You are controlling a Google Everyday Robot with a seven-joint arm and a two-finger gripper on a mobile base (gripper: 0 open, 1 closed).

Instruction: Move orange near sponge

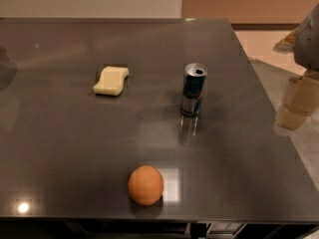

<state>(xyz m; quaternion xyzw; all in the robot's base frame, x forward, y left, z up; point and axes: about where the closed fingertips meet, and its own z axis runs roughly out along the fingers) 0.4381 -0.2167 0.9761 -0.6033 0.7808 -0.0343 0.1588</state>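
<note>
Grey desk (60,148): round matte orange fruit (145,184) at 6 o'clock, pale yellow wavy sponge (111,80) at 11. Cream gripper (297,106) at 3, open; grasp fruit top-down, centred.

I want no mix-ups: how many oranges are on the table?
1. The orange lies near the table's front edge, apart from the sponge and drink can. None seems hidden. The gripper hovers beyond the right edge.

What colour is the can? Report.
Can: blue and silver, camera view. Claw hangs right of the table.
</note>
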